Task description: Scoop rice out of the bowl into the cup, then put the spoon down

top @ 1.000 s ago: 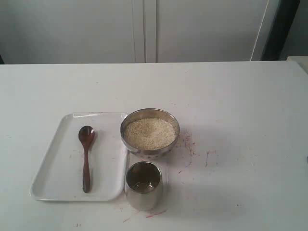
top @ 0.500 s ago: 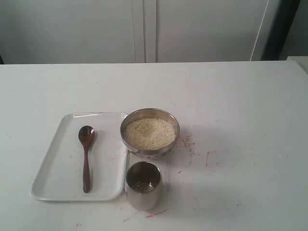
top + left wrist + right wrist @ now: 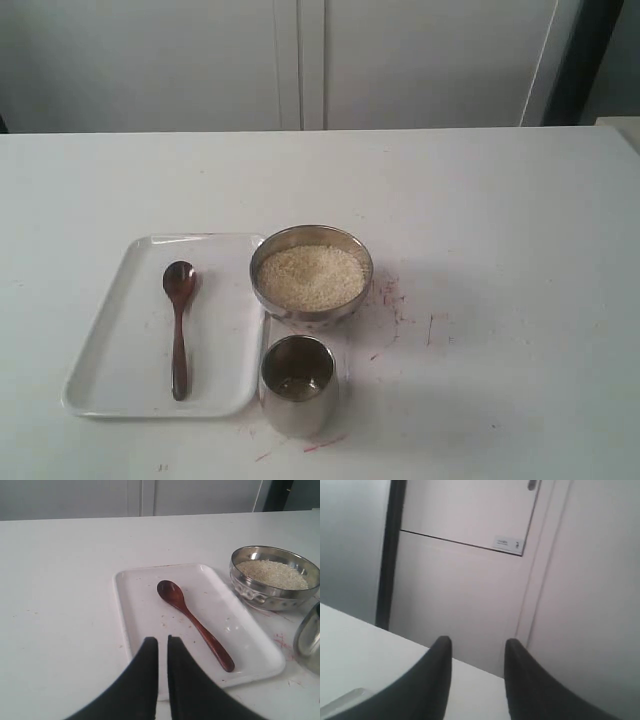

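exterior view: neither gripper shows here. white table [image 3: 500,250], white tray [image 3: 110,340] with the spoon [image 3: 179,340] lying flat in it, head toward the far end, handle toward the near end. bowl [image 3: 312,318] sits just beside the tray's far corner, contact unclear, filled with rice [image 3: 311,277]. cup [image 3: 298,405] stands upright just in front of the bowl, just beside the tray's near corner, no rice clearly visible inside. left wrist view: left gripper [image 3: 160,641] hovers short of the near end of the tray, fingers nearly together with only a thin slit between them, nothing held. spoon is just ahead of the tips, handle end closest to the gripper and slightly toward the bowl side, head further out. bowl with rice is further ahead and off to the right-arm side, cup at the frame edge on that same side, nearer the gripper than the bowl. right wrist view: right gripper [image 3: 477,645] has its fingers clearly spread, empty, raised off the table and facing a pale cabinet door [image 3: 470,580]; only a strip of table beneath the tips, no task items in this view.
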`<control>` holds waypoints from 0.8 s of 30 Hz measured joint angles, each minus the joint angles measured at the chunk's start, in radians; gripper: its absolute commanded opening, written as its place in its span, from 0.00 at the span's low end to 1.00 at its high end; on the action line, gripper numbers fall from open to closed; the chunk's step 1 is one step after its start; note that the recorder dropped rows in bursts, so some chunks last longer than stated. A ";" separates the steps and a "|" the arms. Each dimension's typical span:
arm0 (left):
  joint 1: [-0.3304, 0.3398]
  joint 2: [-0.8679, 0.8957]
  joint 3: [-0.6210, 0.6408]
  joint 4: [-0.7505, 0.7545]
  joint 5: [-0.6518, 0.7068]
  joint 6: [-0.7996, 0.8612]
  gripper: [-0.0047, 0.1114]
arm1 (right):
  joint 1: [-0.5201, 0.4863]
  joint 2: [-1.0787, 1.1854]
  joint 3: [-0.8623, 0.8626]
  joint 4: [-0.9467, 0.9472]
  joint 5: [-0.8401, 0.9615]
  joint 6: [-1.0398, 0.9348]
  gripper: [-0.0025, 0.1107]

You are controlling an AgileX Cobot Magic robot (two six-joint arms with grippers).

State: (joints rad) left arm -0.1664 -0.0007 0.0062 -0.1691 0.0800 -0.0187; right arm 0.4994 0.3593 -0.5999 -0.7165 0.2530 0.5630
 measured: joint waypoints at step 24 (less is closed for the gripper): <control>0.000 0.000 0.000 0.000 0.000 0.000 0.16 | -0.555 -0.275 0.454 0.246 -0.319 0.000 0.33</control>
State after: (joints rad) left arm -0.1664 -0.0007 0.0062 -0.1691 0.0800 -0.0187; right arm -0.0559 0.0840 -0.1458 -0.4701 -0.0656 0.5630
